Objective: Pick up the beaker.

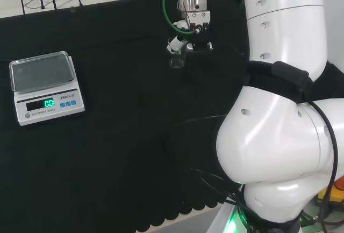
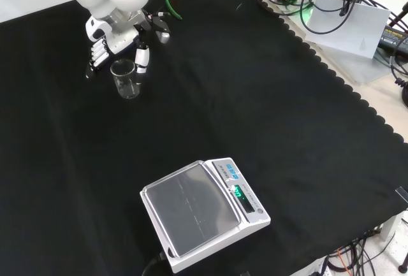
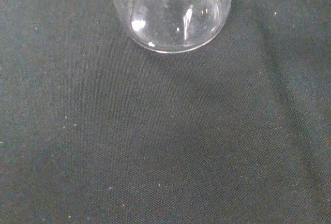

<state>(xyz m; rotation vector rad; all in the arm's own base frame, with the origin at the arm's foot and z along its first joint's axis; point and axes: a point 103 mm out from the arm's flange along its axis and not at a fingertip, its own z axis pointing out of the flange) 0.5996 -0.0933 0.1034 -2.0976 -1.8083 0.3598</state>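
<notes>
Head view: the hand [image 1: 189, 33] is hanging below the white arm [image 1: 279, 82] near the far middle of the black cloth [image 1: 118, 136], and the clear beaker [image 1: 176, 61] is sitting just under its fingertips. A white scale [image 1: 45, 86] is resting well apart at the left, its display glowing green.

Front view: the hand [image 2: 121, 40] is reaching down from the top left, its fingers [image 2: 97, 56] and thumb [image 2: 141, 59] flanking the upright beaker [image 2: 125, 79] on either side. Whether they are touching the glass I cannot tell; they are looking spread rather than closed. The scale [image 2: 204, 212] is standing near the lower middle.

Wrist view: the beaker [image 3: 175, 12] is showing its round clear base close against the cloth [image 3: 165, 141].
</notes>
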